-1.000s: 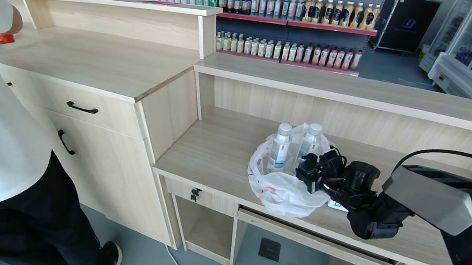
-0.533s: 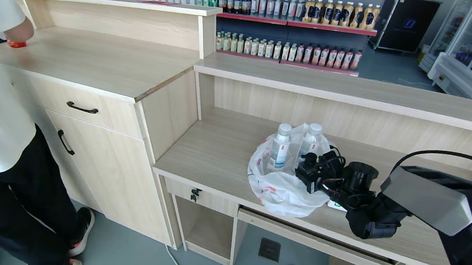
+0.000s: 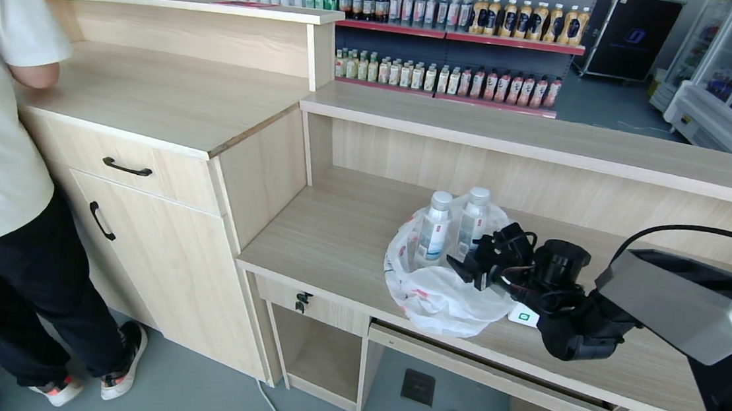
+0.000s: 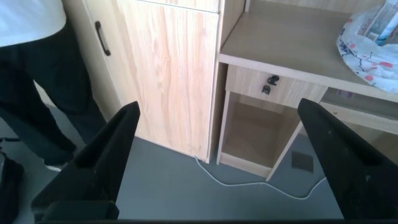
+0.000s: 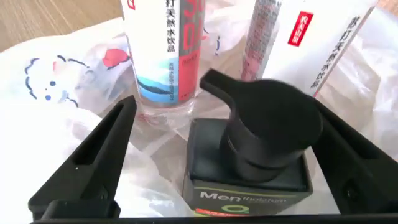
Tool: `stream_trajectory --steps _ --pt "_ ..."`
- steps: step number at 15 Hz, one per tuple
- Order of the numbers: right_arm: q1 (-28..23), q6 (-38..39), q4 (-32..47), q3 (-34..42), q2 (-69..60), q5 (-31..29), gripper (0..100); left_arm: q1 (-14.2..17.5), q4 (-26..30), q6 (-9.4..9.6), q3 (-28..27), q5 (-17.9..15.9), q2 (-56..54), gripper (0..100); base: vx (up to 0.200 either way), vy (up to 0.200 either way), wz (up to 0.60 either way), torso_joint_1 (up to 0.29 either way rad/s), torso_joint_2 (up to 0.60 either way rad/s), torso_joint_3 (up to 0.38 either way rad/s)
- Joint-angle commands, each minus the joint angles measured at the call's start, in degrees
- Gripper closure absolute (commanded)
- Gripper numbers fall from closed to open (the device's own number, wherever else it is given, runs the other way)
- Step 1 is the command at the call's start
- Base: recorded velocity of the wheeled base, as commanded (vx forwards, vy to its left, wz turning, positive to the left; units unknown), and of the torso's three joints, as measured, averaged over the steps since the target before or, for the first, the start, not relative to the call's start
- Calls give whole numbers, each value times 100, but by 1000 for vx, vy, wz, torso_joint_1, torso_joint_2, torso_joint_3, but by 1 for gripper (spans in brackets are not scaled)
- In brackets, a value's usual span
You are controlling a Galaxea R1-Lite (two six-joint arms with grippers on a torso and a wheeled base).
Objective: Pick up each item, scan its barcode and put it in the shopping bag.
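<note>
Right claw (image 5: 227, 112): I read it as spread wide and gripping nothing. It hangs low over the mouth of the shopping bag, with a finger (image 5: 93, 162) on either side of the pump bottle.
Pump bottle (image 5: 255, 155): black pump head on a dark body with a green-trimmed label, upright in the bag between the fingers. One finger stands well clear of it. The other sits close by the pump head, and I cannot tell whether it touches.
Left drink bottle (image 3: 434, 228): clear, white cap, red and blue label, upright in the bag.
Right drink bottle (image 3: 471, 225): same kind, upright just beside the first; both stand on the far side of the pump bottle from my wrist.
Shopping bag (image 3: 437, 298): thin white plastic with small red and blue prints, slumped open on the lower counter near its front edge.
Left claw (image 4: 219, 109): fully parted with nothing between the fingers. It hangs over the grey floor in front of the cabinet door and the open cubby, well apart from the bag.
White box (image 3: 524, 316): small, with a green mark, on the counter just beside the bag.
Lower counter (image 3: 337, 229): pale wood, with a raised ledge behind.
Shelves (image 3: 443, 80): rows of bottled drinks beyond the counter.
Cable (image 4: 249, 180): pale, trailing across the floor below the cubby.
</note>
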Motion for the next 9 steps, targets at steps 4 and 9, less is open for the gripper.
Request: stream_trajectory --steps 4,9 --pt "90 -575 -6 562 -2141 355 0 1 0 -4 0 4 2 0 0 0 0 0 0 0" --pt "20 -672 -41 905 -3151 574 0 1 0 -4 0 4 2 0 0 0 0 0 0 0"
